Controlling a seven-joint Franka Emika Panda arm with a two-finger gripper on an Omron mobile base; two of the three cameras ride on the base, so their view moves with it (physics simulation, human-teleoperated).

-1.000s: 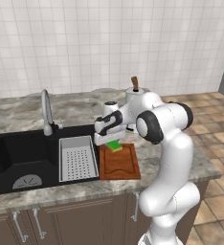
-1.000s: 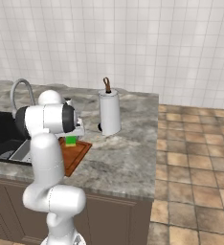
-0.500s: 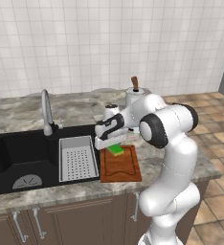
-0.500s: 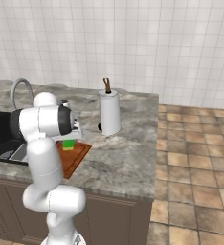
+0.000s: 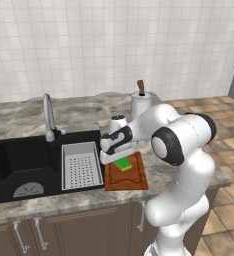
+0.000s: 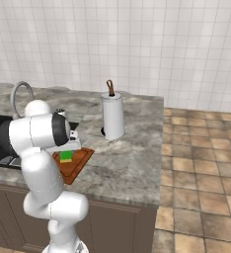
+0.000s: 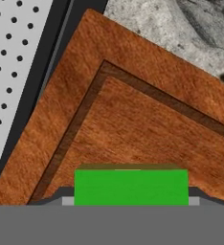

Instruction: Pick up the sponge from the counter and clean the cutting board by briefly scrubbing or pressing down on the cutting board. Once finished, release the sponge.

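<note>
The gripper [image 7: 131, 201] is clamped on the sponge [image 7: 131, 185], a small flat block with a bright green top, and holds it down on the cutting board [image 7: 133, 129]. The sponge [image 5: 123, 164] sits near the board's back edge. The board [image 5: 126, 176] is reddish-brown wood with rounded corners and a dark groove around its edge. It lies on the marbled grey stone counter [image 5: 84, 197] by the front edge, just beside the grey sink tray [image 5: 80, 166] full of little holes. A white paper towel roll [image 6: 113, 116] stands upright about midway between the counter's front and back edges
</note>
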